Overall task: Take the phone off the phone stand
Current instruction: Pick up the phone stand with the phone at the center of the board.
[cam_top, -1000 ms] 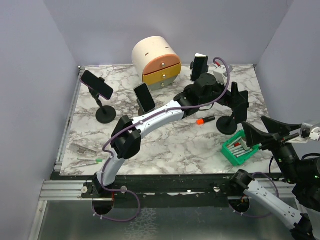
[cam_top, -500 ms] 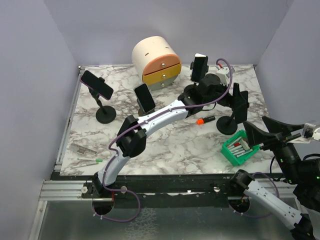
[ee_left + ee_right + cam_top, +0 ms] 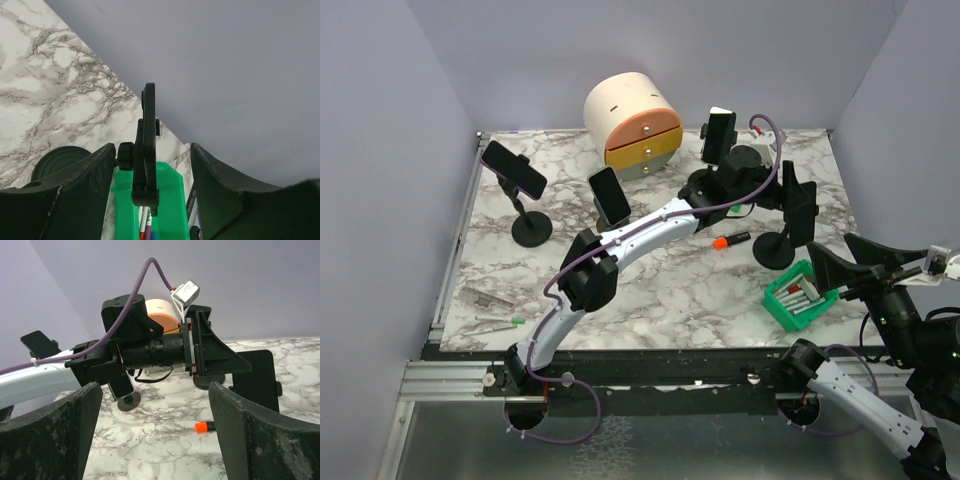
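A dark phone sits edge-on in a black phone stand with a round base at the right of the table. My left gripper reaches across to it and is closing. In the left wrist view the phone stands upright between and just beyond my fingertips, with the left gripper touching nothing and the stand's base at lower left. My right gripper is open and empty, high at the near right. In the right wrist view my right gripper faces the phone.
Three more phones on stands: far left, middle, back. A round drawer unit stands at the back. An orange-capped marker lies by the stand. A green pen tray sits near right. Loose pens lie at the near left.
My left arm has barely moved, but its gripper is now closing beside the right-hand phone. The right arm has barely moved.
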`<move>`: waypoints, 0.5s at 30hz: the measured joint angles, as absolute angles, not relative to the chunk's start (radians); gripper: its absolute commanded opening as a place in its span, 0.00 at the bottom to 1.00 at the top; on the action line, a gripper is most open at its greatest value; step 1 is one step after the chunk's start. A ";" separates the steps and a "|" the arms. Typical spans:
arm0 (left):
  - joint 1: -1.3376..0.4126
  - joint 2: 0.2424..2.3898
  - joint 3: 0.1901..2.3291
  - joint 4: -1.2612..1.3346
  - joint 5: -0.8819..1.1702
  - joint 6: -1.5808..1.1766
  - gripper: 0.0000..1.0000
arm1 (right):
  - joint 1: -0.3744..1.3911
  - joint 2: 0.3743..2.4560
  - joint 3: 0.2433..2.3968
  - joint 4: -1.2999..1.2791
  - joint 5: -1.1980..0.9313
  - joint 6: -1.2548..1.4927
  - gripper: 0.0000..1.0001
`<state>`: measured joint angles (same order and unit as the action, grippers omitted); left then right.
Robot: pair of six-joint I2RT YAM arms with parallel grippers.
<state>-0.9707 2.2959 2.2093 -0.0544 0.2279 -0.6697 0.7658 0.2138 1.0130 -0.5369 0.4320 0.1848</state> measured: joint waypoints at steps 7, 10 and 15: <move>-0.970 2.326 2.234 -0.054 0.239 -0.690 0.55 | 0.766 0.214 1.013 -0.548 0.436 0.191 0.92; -0.969 2.332 2.239 -0.054 0.244 -0.699 0.51 | 0.766 0.214 1.013 -0.551 0.437 0.192 0.92; -0.968 2.343 2.266 -0.053 0.254 -0.714 0.45 | 0.766 0.214 1.013 -0.558 0.443 0.194 0.92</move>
